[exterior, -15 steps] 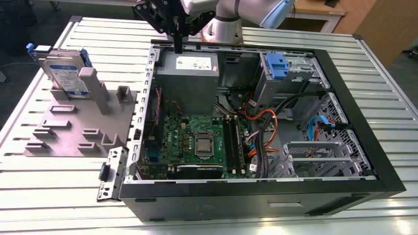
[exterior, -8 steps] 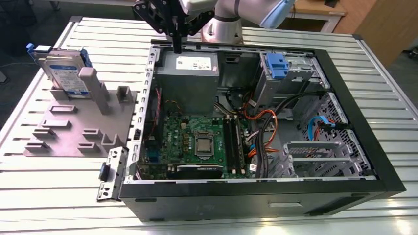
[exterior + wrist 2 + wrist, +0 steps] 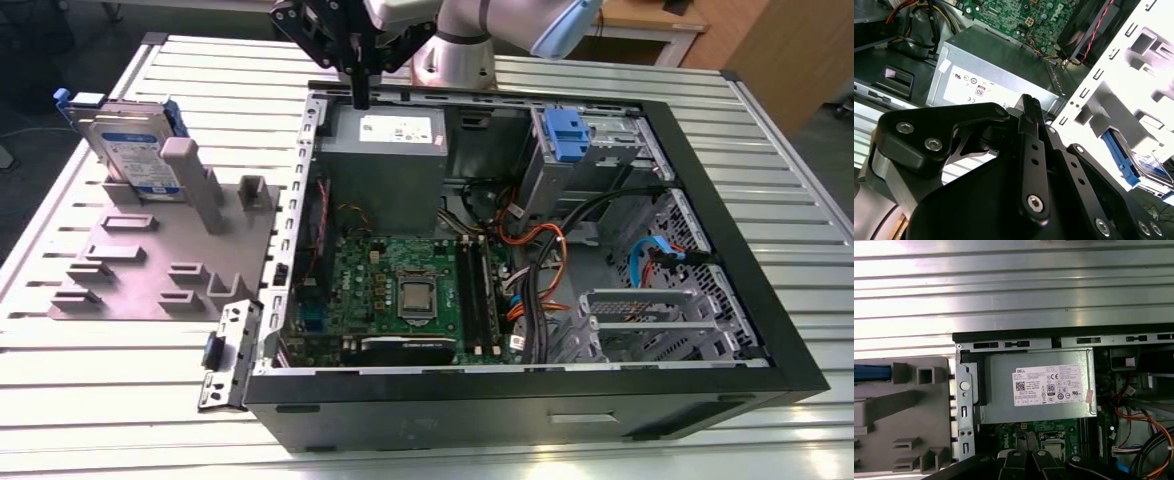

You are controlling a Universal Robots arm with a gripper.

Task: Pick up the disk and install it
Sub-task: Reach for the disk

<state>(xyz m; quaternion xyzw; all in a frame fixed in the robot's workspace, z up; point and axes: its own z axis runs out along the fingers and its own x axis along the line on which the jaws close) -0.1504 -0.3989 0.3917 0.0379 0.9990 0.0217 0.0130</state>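
The disk (image 3: 130,148) stands upright on its edge in a grey holder (image 3: 160,265) on the table, at the exterior view's left, outside the computer case. It is silver with a white-and-blue label and blue rails. The second wrist view catches its blue rail and label (image 3: 1148,169), and the first wrist view a strip of the blue rail (image 3: 871,372). My gripper (image 3: 360,98) hangs above the case's back wall, over the power supply, well to the right of the disk. Its black fingers (image 3: 1029,105) are pressed together, shut on nothing.
The open computer case (image 3: 747,250) lies on the slatted metal table. Inside are the grey power-supply box (image 3: 1036,385), a green motherboard (image 3: 400,290), loose cables (image 3: 534,260) and a drive cage with a blue latch (image 3: 567,135). Several upright posts stand on the holder.
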